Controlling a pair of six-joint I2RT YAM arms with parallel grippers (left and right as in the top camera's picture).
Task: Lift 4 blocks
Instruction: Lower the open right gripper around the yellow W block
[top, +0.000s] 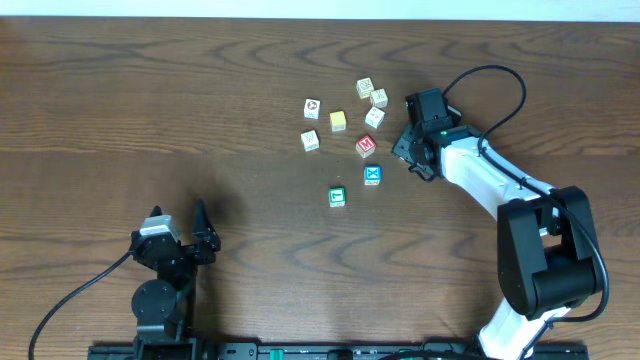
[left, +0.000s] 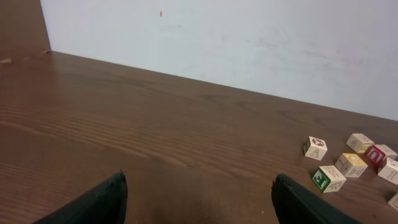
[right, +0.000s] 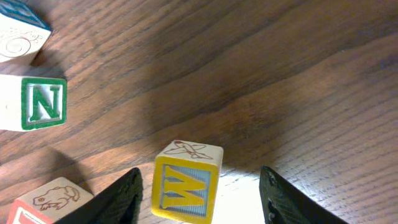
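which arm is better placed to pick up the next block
Right. Its gripper is down among the blocks, with a W block between its open fingers. The left gripper sits open at the near left of the table, far from every block.

The left arm (top: 158, 290) is held well above the table, its left gripper (top: 178, 214) with jaws wide apart. The right arm (top: 480, 180) reaches forward, right gripper (top: 404, 151) pointing down, jaws half apart.

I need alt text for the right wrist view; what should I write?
A cube with a yellow W face stands on the dark wooden table between the open black fingers of the right gripper, touching neither. Three more letter cubes lie at the left.
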